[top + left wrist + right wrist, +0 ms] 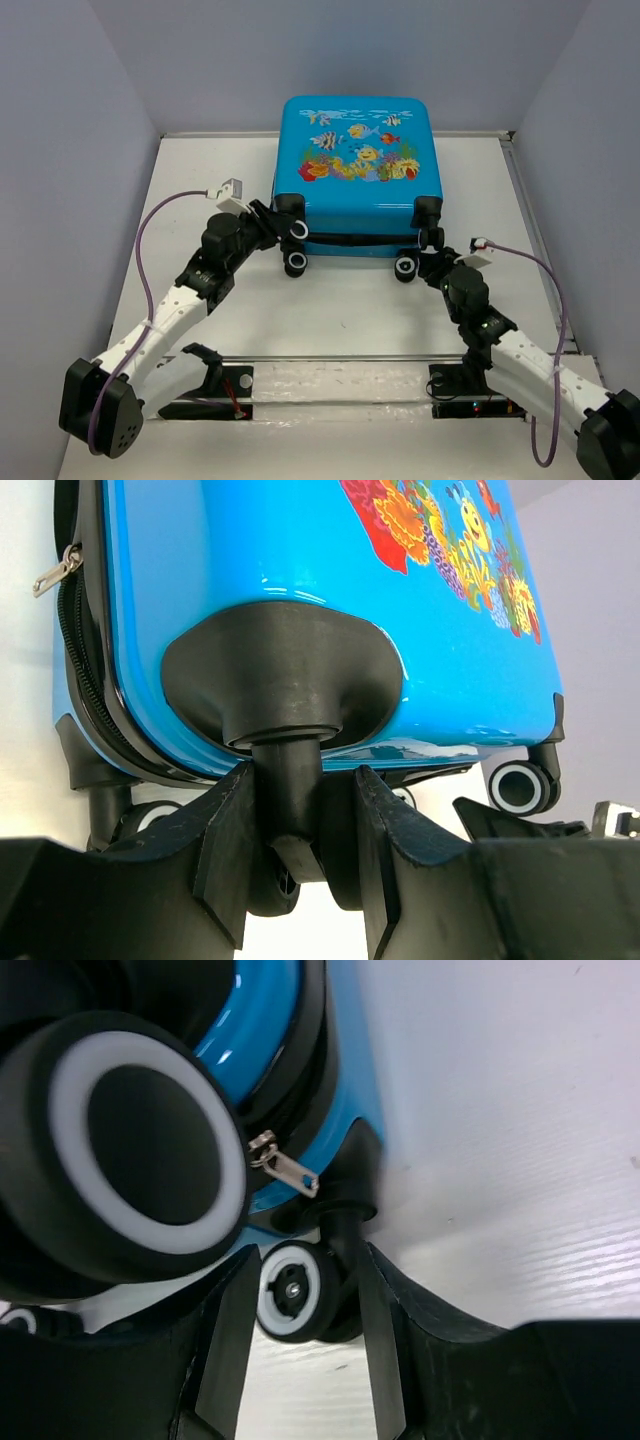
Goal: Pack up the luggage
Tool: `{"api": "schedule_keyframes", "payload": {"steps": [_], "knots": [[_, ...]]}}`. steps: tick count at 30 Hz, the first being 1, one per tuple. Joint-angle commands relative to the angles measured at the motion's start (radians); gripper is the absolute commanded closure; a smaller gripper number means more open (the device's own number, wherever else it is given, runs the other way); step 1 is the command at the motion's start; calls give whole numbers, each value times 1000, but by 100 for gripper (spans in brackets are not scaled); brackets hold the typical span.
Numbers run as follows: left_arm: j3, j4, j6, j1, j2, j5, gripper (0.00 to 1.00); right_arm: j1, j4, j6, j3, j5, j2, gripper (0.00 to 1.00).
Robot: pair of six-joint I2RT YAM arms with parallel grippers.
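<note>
Luggage point(355, 160) lies flat on the table point(340, 310), fish print up, shell zipped, wheels facing the arm bases.

Left gripper point(300, 780) sits at the near-left corner. Its jaws are parted and straddle the caster stem point(287, 790) under the black wheel housing point(280, 670); they grip it.

Right gripper point(305, 1260) sits at the near-right corner with jaws parted. A small wheel point(292, 1292) shows between its fingers, a larger wheel point(140, 1155) looms close at left, and the zip pull point(290, 1168) hangs between the two.
</note>
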Motion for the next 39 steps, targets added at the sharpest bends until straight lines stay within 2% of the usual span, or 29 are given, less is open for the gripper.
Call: {"api": "schedule_keyframes", "payload": {"steps": [1, 2, 3, 4, 5, 12, 13, 17, 19, 22, 23, 25, 26, 30, 33, 35, 38, 39], "knots": [[-31, 70, 8, 4, -27, 86, 94, -54, 357, -181, -84, 2, 20, 51], [-34, 72, 9, 4, -26, 89, 94, -63, 391, -201, -89, 1, 34, 52], [-36, 75, 12, 4, -18, 94, 94, -79, 528, -255, -123, -9, 51, 52], [-39, 80, 12, 4, -17, 98, 94, -79, 529, -255, -147, -33, 63, 53], [-40, 84, 12, 4, -15, 100, 94, -102, 671, -282, -161, -121, 95, 52], [-54, 97, 25, 4, 8, 115, 94, -206, 814, -355, -65, -216, 345, 53], [-57, 101, 25, 4, 9, 117, 94, -223, 883, -347, -57, -283, 380, 54], [-74, 126, 17, 4, 16, 131, 94, -248, 1017, -339, -36, -386, 531, 58], [-89, 138, 15, 4, 20, 135, 94, -248, 1104, -336, -32, -423, 589, 64], [-109, 146, 14, 4, 19, 129, 94, -248, 1155, -339, -35, -469, 615, 60], [-114, 146, 14, 4, 17, 128, 94, -248, 1166, -341, -45, -460, 614, 54], [-115, 147, 12, 4, 14, 126, 94, -248, 1186, -361, -51, -412, 612, 48], [-115, 149, 12, 4, 10, 126, 94, -248, 1192, -384, -48, -373, 618, 47], [-109, 155, 6, 4, -6, 129, 94, -248, 1276, -439, 1, -371, 692, 47], [-109, 159, 8, 4, -15, 132, 94, -257, 1339, -490, 27, -414, 739, 55], [-117, 163, 9, 4, -20, 126, 94, -257, 1291, -507, 65, -444, 741, 63], [-131, 181, 5, 4, -26, 129, 94, -257, 1312, -516, 81, -472, 767, 78], [-132, 184, 5, 4, -24, 131, 94, -257, 1318, -516, 84, -466, 775, 87]]}}
